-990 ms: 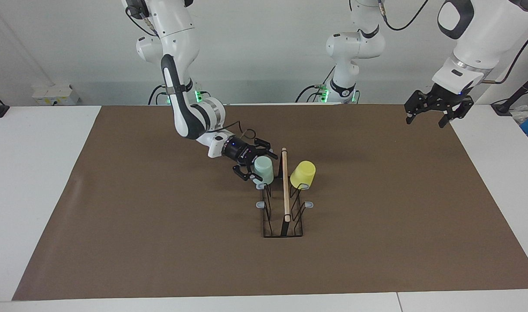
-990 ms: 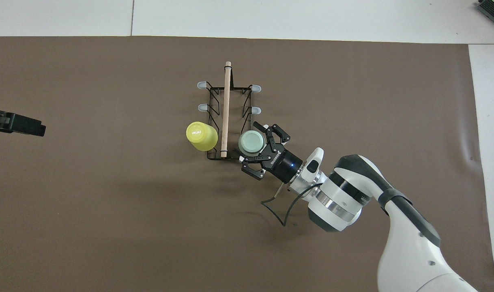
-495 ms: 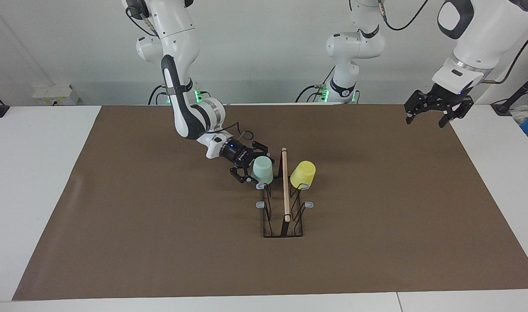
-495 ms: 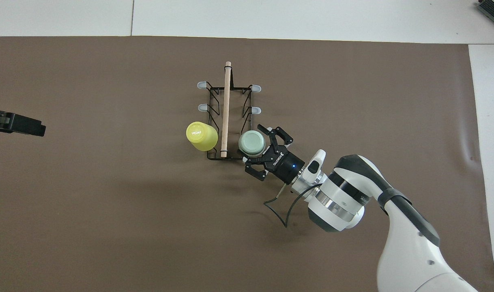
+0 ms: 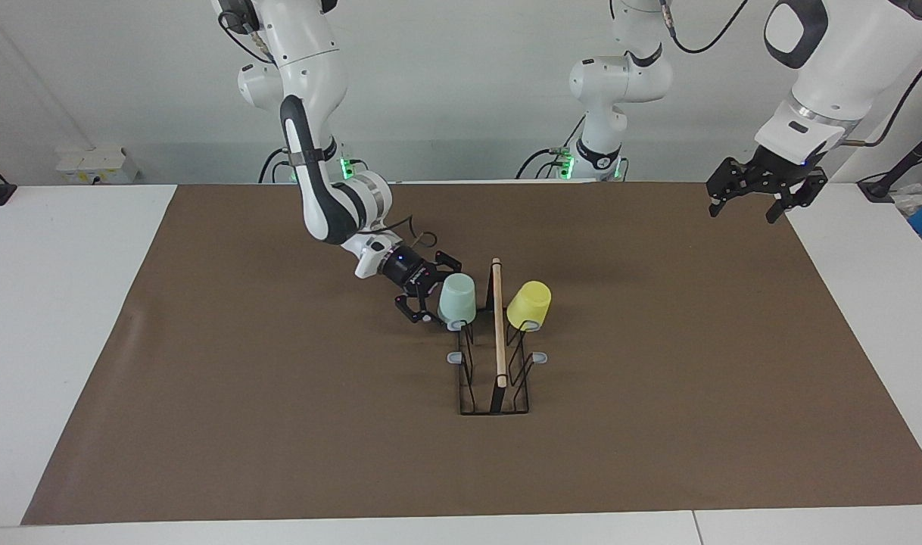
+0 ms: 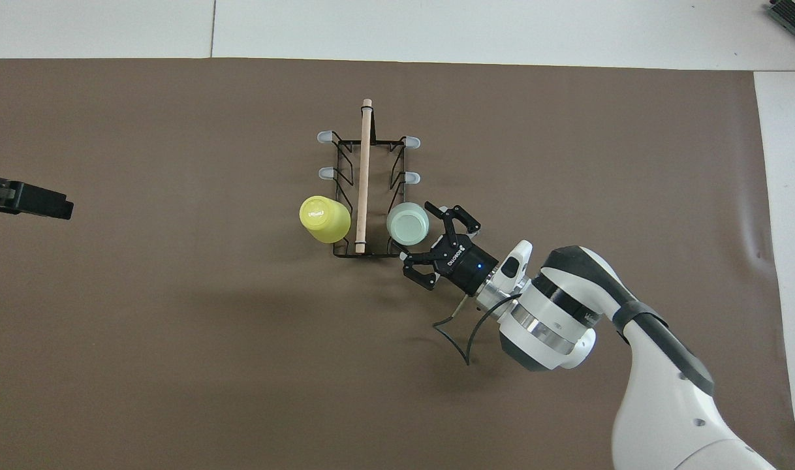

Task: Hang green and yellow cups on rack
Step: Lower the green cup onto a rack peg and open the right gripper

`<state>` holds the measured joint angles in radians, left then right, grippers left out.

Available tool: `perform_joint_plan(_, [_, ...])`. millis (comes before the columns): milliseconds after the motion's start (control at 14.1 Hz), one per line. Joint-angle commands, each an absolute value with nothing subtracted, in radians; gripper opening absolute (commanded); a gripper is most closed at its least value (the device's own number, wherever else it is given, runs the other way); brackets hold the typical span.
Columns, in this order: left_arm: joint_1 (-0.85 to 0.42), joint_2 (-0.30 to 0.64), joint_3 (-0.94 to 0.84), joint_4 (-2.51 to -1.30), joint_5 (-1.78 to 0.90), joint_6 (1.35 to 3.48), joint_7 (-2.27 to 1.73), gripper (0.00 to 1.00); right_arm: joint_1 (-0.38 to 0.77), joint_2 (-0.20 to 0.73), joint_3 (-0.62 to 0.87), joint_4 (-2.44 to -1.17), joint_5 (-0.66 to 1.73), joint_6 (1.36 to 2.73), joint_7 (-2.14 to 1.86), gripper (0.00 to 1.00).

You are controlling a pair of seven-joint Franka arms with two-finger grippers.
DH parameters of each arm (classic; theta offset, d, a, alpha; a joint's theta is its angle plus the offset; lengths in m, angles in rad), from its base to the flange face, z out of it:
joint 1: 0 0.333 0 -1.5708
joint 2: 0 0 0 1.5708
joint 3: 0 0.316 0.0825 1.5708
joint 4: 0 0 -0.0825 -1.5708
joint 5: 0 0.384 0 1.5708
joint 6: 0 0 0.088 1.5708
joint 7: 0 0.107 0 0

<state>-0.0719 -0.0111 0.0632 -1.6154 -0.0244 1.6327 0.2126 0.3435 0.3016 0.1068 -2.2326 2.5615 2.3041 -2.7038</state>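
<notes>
The pale green cup hangs mouth-down on a prong of the black wire rack, on the side toward the right arm's end. The yellow cup hangs on the matching prong across the wooden rod. Both sit on the pair of prongs nearest the robots. My right gripper is open just beside the green cup, its fingers clear of it and holding nothing. My left gripper waits open and raised over the mat's edge at the left arm's end.
A brown mat covers most of the white table. The rack's other grey-tipped prongs carry nothing. A black cable loops from the right wrist just above the mat.
The right gripper has drawn back from the green cup, toward the right arm's end, leaving the cup on its prong. The left arm has not moved.
</notes>
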Motion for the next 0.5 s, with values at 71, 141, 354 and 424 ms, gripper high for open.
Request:
perform_joint_plan(71, [-0.072,-0.017,0.069,-1.612,-0.034,1.615,0.213,1.0,0.333,0.218,0.118,-2.241,2.602,2.443,-2.746,1.0])
perform_joint_plan(141, [-0.072,-0.017,0.069,-1.612,-0.034,1.615,0.213,1.0,0.333,0.195,0.12,-2.241,2.596,2.492,-2.746,1.0])
perform_joint_plan(354, [-0.072,-0.017,0.069,-1.612,-0.034,1.615,0.213,1.0,0.33,0.169,0.12,-2.241,2.562,2.53,-2.746,1.0])
perform_joint_plan(424, [-0.072,-0.017,0.069,-1.612,-0.034,1.615,0.213,1.0,0.327,0.163,0.12,-2.241,2.547,2.534,-2.746,1.0])
